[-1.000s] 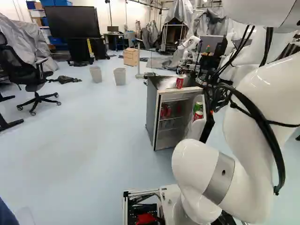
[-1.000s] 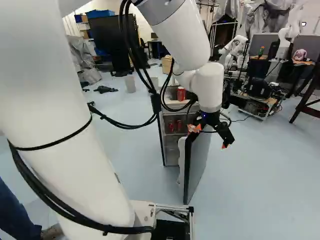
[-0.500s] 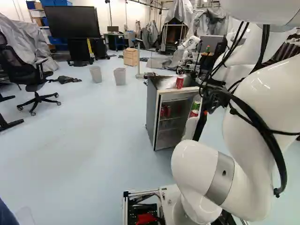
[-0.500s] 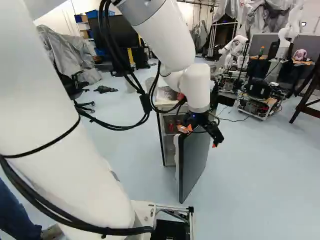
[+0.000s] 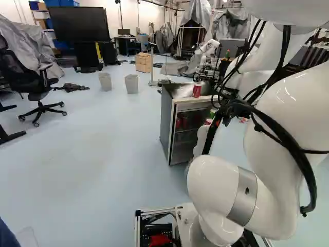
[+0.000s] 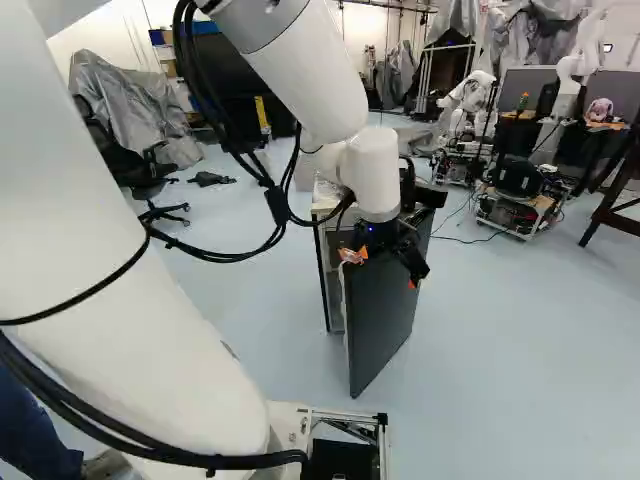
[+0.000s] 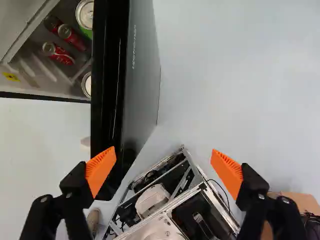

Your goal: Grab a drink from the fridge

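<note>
Evidently the step in hand is work on the fridge door (image 6: 380, 310), not yet a grasp; the gripper (image 7: 163, 164) is spread wide with nothing held, one orange pad (image 7: 101, 170) over the door's edge and the other well out on the outer side; whether that first pad touches, I cannot tell. The door stands partly open; with the claw mostly outside it, I judge that a push towards closed is likelier than a pull. As for drinks, a red can (image 5: 197, 90) stands upright on top of the fridge (image 5: 167, 123); more red cans (image 7: 59, 53) are inside, and a can with a green side (image 7: 85, 15) is beside them, near the door. The next move probably calls for steady pressure on the outer face, then a lift clear towards the can on top; too hard a shove could jolt the fridge and tip that can.
</note>
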`<state>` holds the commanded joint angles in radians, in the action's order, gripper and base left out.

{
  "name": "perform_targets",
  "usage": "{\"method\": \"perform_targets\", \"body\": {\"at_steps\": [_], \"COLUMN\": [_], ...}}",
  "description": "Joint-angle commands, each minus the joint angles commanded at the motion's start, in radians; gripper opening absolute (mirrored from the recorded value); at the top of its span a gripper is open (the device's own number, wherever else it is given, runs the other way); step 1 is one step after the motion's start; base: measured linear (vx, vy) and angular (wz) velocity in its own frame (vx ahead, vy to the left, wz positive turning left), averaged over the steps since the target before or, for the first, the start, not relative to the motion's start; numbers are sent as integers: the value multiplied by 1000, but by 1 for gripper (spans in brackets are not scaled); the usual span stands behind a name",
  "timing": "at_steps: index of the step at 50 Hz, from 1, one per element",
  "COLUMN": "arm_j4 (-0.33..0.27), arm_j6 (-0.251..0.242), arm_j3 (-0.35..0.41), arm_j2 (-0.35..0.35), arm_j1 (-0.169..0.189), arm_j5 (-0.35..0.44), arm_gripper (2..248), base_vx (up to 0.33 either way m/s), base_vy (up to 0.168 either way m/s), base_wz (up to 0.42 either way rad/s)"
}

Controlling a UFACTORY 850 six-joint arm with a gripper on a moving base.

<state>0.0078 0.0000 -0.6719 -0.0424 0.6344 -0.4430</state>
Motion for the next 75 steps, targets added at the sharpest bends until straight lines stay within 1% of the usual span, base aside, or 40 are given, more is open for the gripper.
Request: {"method": "perform_targets", "body": {"at_steps": [10, 17, 39, 54, 61, 67, 75], "arm_j4": [0, 0, 0, -5, -17, -40, -82], "arm_j6": [0, 0, 0, 0, 0, 0, 0], "arm_j3": [-1, -5, -29, -36, -23, -10, -9], "arm_j2": [1, 5, 29, 35, 23, 11, 28], "arm_j1": [-1, 7, 52, 95, 112, 123, 129], "arm_j5": [5, 11, 47, 80, 99, 121, 157], "arm_gripper": [247, 247, 247, 247, 247, 247, 247], "base_vx": [0, 0, 0, 0, 0, 0, 0], "base_vy": [0, 0, 0, 0, 0, 0, 0], "base_wz": [0, 0, 0, 0, 0, 0, 0]}}
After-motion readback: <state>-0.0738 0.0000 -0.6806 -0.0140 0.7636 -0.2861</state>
